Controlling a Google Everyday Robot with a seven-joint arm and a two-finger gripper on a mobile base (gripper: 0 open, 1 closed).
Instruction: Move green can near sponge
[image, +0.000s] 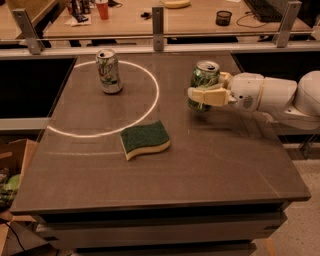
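The green can (205, 75) is upright at the right middle of the table, with an all-green body and a silver top. My gripper (196, 89) comes in from the right and is shut on the can; one cream finger (207, 95) crosses its front and the other is hidden behind it. I cannot tell whether the can's base touches the table. The sponge (145, 139), dark green on top and yellow below, lies flat at the table's middle, a can's height or so to the lower left of the can.
A white-silver can with green lettering (109, 71) stands at the back left inside a white circle line (150, 107). The table's (215, 170) right edge is under my arm. Metal posts and a rail (158, 21) run behind it. A cardboard box (10, 170) sits on the floor at left.
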